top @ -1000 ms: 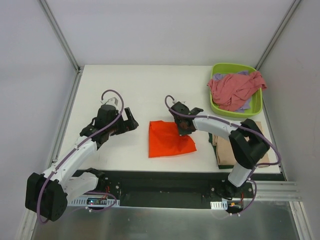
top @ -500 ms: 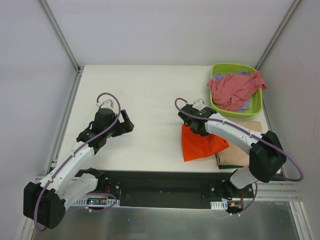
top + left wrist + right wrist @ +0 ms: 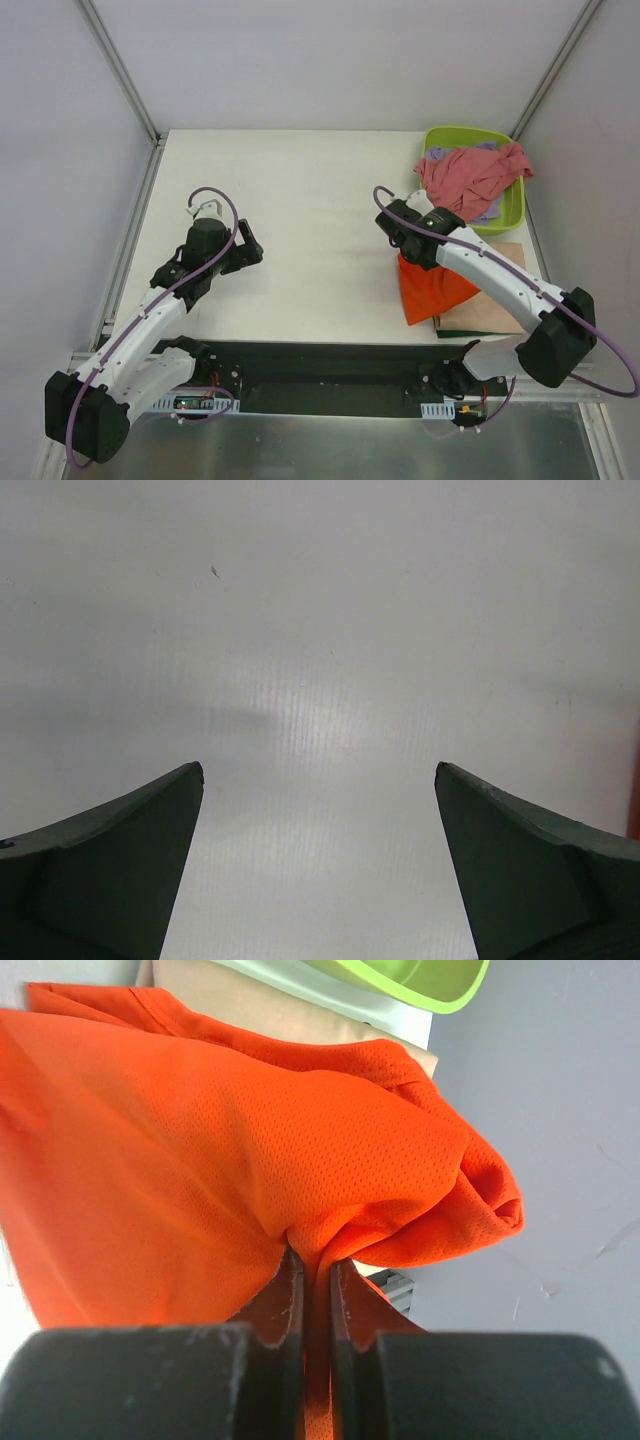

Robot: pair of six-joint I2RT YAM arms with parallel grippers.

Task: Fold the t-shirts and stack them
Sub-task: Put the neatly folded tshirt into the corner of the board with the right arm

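My right gripper [image 3: 415,255] is shut on the folded bright orange t-shirt [image 3: 432,290] and holds it up at the left edge of a folded tan t-shirt [image 3: 500,310] lying at the front right of the table. In the right wrist view the orange cloth [image 3: 200,1160] is pinched between the fingers [image 3: 285,1290], with the tan shirt [image 3: 260,1005] behind it. A dark green shirt [image 3: 470,332] peeks out under the tan one. My left gripper [image 3: 250,248] is open and empty over bare table on the left; its wrist view shows table and a strip of the orange shirt at the right edge.
A lime-green tub [image 3: 508,218] at the back right holds a crumpled dusty pink shirt [image 3: 470,178] over a lavender one [image 3: 490,212]. Its rim shows in the right wrist view [image 3: 420,985]. Grey walls and metal rails bound the table.
My right gripper has carried the orange shirt from the table's middle to the right, onto the edge of the tan shirt. My left gripper has drawn back slightly to the left.
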